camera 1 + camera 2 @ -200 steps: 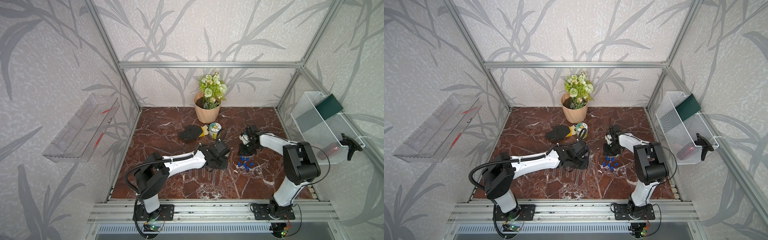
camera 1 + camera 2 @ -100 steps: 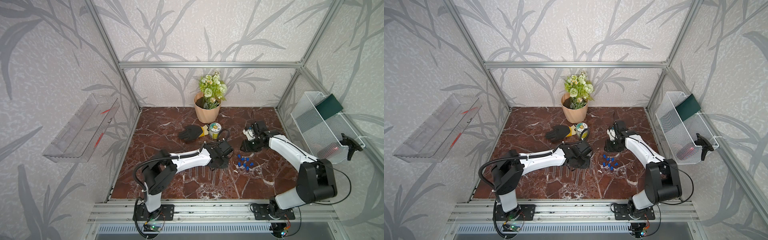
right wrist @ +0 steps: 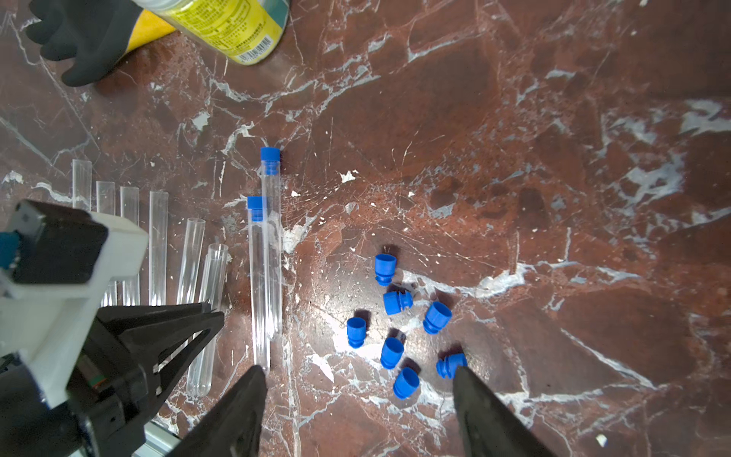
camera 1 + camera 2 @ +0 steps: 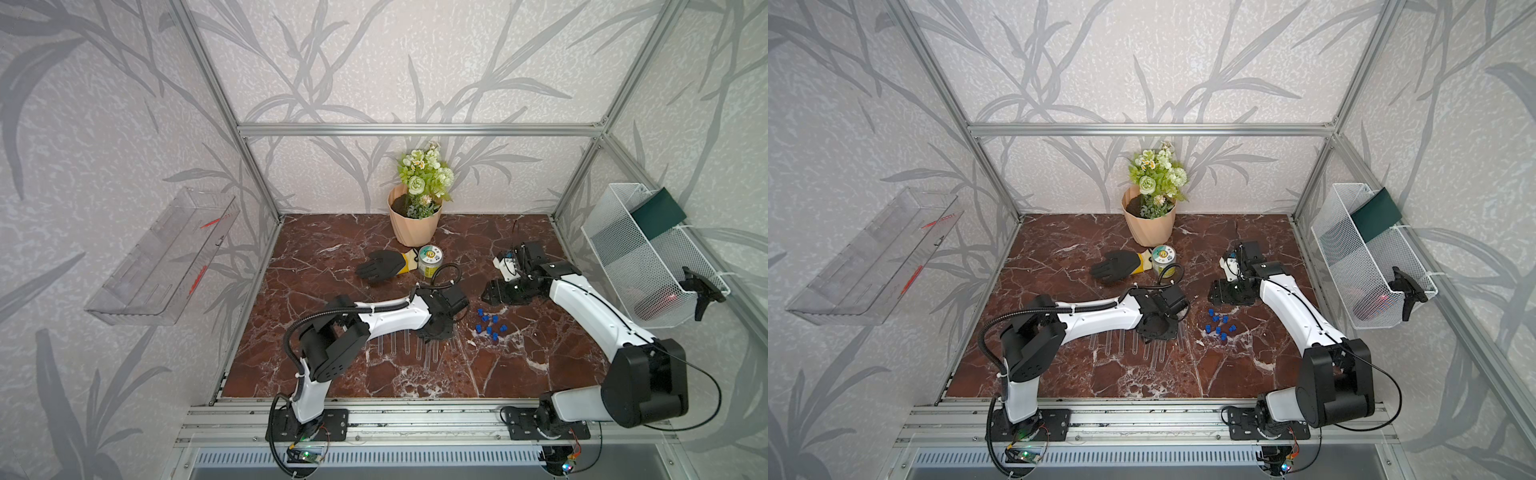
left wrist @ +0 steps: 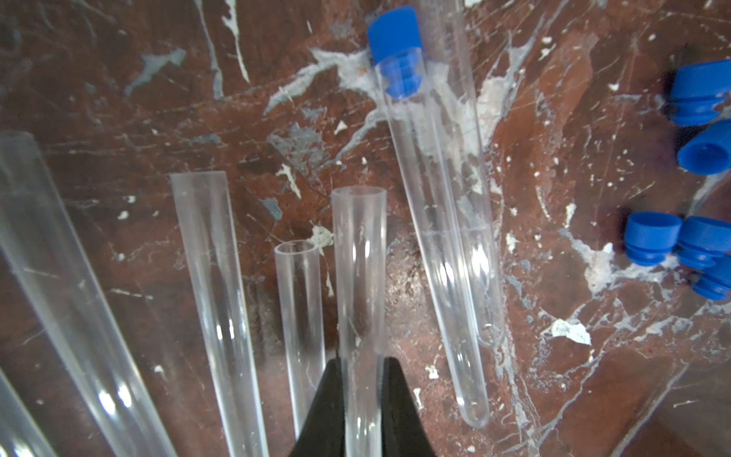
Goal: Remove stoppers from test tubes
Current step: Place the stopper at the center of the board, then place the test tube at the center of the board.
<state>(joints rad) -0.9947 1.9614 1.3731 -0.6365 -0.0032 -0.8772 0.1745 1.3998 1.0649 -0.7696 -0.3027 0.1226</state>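
Note:
My left gripper (image 5: 360, 362) is shut on a clear test tube (image 5: 359, 257) whose mouth is open. Several more open test tubes (image 4: 405, 345) lie in a row beside it on the marble floor. Two test tubes (image 3: 259, 277) lie side by side to its right, each with a blue stopper (image 3: 270, 156) in its mouth; the left wrist view shows one of these stoppers (image 5: 395, 43). Several loose blue stoppers (image 3: 397, 302) lie in a cluster further right, seen in both top views (image 4: 489, 324) (image 4: 1219, 324). My right gripper (image 3: 358, 370) hangs open above that cluster, holding nothing.
A black glove (image 4: 380, 266) and a yellow-labelled jar (image 4: 430, 259) lie behind the tubes, with a flower pot (image 4: 415, 224) at the back wall. A white mesh basket (image 4: 648, 266) hangs on the right wall, a clear tray (image 4: 166, 257) on the left wall.
My right gripper has opened wide, and its arm's elbow has dropped out toward the front right. The left arm has stayed over the tubes, still shut.

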